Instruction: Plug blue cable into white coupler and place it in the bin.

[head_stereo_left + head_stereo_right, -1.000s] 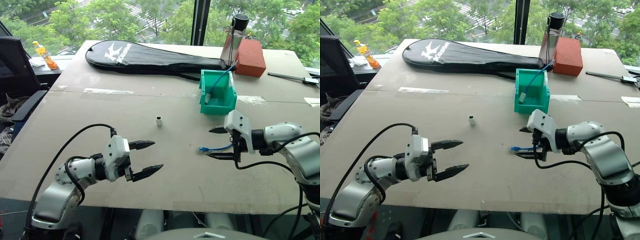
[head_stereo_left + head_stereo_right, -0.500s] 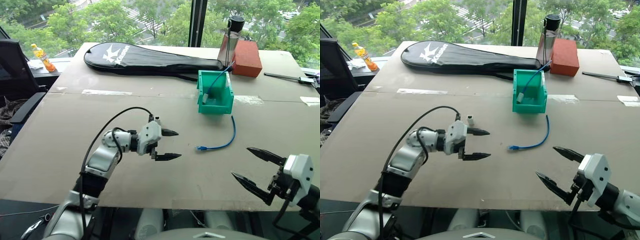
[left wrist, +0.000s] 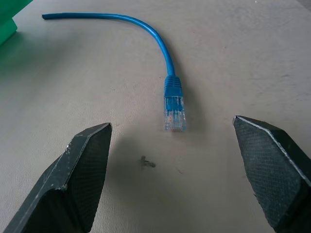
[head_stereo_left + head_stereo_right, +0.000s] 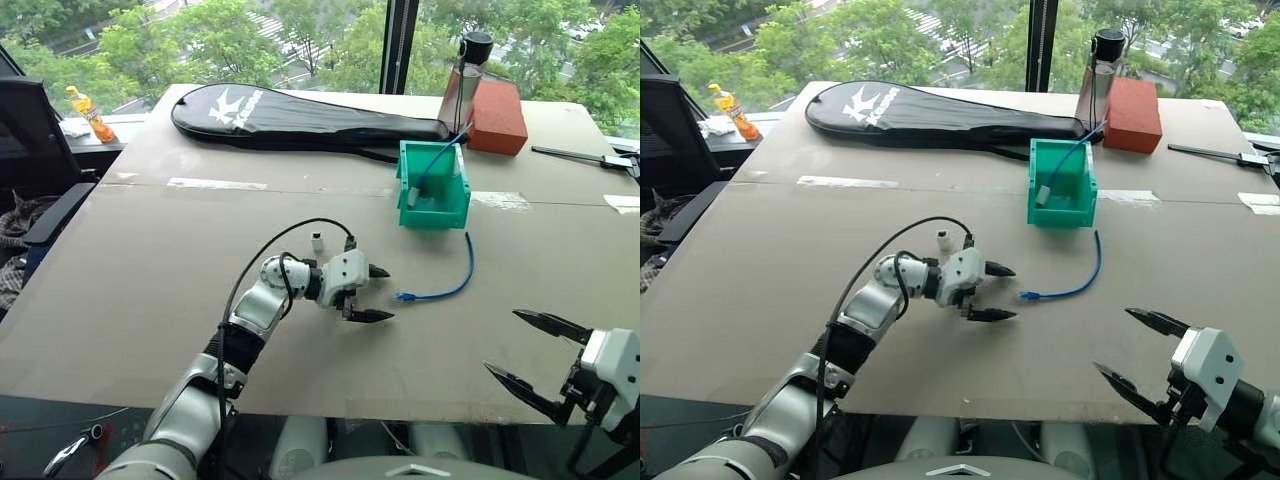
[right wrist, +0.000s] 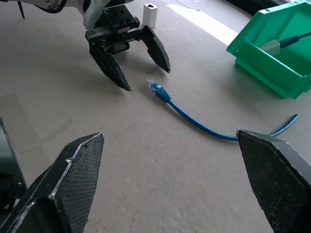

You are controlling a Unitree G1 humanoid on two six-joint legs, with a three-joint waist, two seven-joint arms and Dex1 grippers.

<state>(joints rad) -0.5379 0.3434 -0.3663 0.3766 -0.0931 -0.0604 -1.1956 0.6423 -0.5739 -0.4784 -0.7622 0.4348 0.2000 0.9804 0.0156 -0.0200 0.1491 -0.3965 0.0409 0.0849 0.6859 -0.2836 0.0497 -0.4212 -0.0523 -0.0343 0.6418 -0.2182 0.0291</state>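
The left gripper (image 4: 375, 293) hovers low over the table (image 4: 150, 260) near its middle, its two black fingers spread wide with nothing between them, pointing right toward the clear plug of the blue cable (image 4: 445, 287). In the left wrist view that plug (image 3: 174, 112) lies on the bare surface just ahead of the spread fingertips (image 3: 90, 150), untouched. The white coupler (image 4: 317, 241) stands upright just beyond the left wrist, on the far side, apart from gripper and cable alike.

The right gripper (image 4: 535, 358) is at the near right edge of the table, well apart from the cable, its fingers also wide apart and empty.

The blue cable lies loose on the table in a shallow curve: plug end toward the left gripper, the rest sweeping right and then far, its other end just in front of the bin (image 4: 438, 200). The teal-green bin sits right of centre, farther off, and holds a pale grey block with a second blue cable (image 4: 437, 155) rising out of it.

Beyond the bin stand a bottle with a dark cap (image 4: 468, 75) and a red-brown brick-shaped block (image 4: 499, 102). A long black racket case (image 4: 290, 112) lies across the far side of the table. An orange drink bottle (image 4: 88, 112) is off the far left edge.
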